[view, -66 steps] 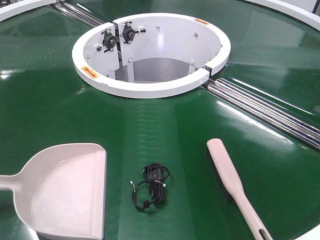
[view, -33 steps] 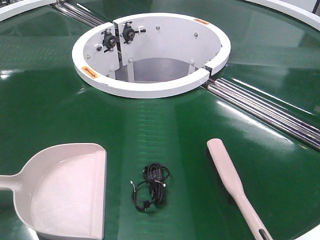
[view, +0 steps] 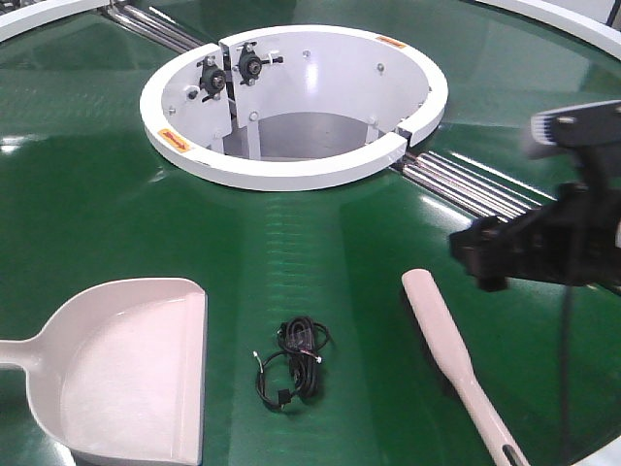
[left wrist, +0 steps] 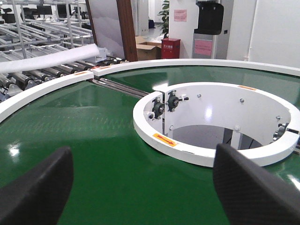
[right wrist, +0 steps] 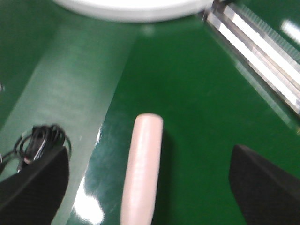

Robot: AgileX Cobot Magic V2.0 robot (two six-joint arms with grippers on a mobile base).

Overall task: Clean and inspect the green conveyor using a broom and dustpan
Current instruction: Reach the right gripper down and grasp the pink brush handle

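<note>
So, right hand hovered spread wide and empty; the broom lay flat on the green conveyor directly beneath it, between its fingers. It looked like light, rigid, slick plastic. The best hold seemed to be the narrow handle just behind the head. Left hand was also spread and empty.

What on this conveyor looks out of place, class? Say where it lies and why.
A small tangled black cable lies loose on the green conveyor, between the dustpan and the broom, touching neither. It is no cleaning tool and looks like stray debris.
</note>
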